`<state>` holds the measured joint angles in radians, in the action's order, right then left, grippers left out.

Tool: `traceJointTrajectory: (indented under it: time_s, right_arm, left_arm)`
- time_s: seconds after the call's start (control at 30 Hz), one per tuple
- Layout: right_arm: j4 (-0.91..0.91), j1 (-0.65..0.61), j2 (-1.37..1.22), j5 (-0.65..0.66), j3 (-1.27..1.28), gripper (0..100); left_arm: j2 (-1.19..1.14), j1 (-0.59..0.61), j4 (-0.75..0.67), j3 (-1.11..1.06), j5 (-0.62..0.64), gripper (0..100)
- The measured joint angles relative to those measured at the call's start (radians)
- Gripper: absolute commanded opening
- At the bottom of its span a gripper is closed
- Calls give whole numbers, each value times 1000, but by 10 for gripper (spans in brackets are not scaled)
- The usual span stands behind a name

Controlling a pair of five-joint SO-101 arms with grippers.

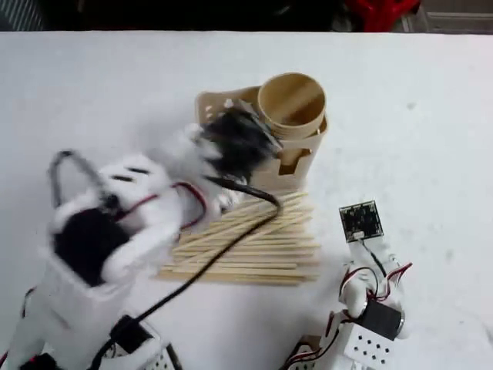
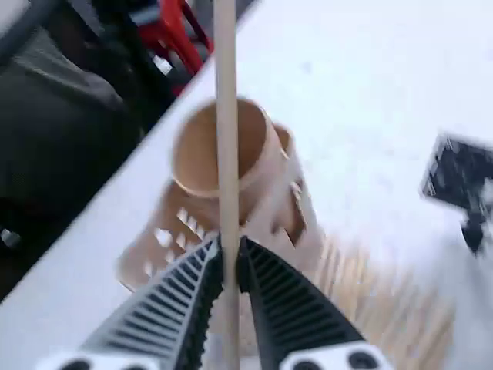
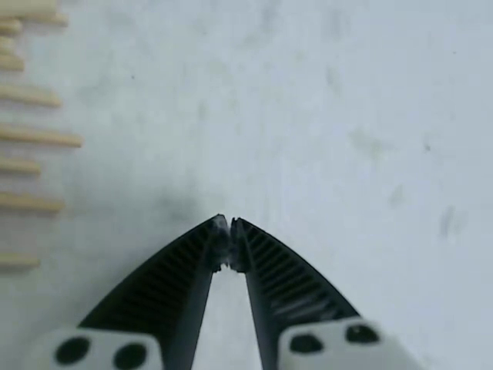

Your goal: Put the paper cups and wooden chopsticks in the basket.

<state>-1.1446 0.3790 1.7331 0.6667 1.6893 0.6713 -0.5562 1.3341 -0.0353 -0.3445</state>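
Chopstick (image 2: 226, 116), a single one, is clamped between my left fingers (image 2: 189, 301); its long axis runs straight out past the fingertips, in line with them, and crosses in front of the mouth of the paper cup (image 2: 202, 150); in the high view my left fingers (image 1: 239, 142) hang over the left part of the basket (image 1: 296, 166), just beside the cup (image 1: 291, 104); the cup stands in the basket's right end, mouth up and a little tilted, with a second rim just under it; the pile of chopsticks (image 1: 246, 250) lies flat on the table (image 1: 115, 92), just near of the basket, long axes running left to right and fanning slightly; a black cable (image 1: 258, 191) from my left arm crosses over the pile; my right arm (image 1: 370, 308) sits low at the near right, its small black board (image 1: 360, 220) just right of the pile; my right fingers (image 3: 177, 285) are pressed together on nothing, above bare table, with the pile's tips (image 3: 35, 139) off to one side.
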Motion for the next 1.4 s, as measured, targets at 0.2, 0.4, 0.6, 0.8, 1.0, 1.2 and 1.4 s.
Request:
traceJointTrajectory:
  time_s: [0.2,0.4,0.6,0.8,1.0,1.2,1.4]
  right_arm:
    - [0,0,0,0,0,17]
    - [0,0,0,0,0,17]
    - [0,0,0,0,0,17]
    - [0,0,0,0,0,17]
    - [0,0,0,0,0,17]
    - [0,0,0,0,0,17]
    - [0,0,0,0,0,17]
  left_arm:
    - [2,78,-365,5,146,24]
    - [-94,175,-740,-192,278,27]
    - [-130,232,-873,-353,333,98]
    - [-133,278,-882,-407,336,101]
    - [-133,290,-882,-407,336,98]
    - [-110,290,-770,-407,336,98]
    - [69,192,-350,-408,143,98]
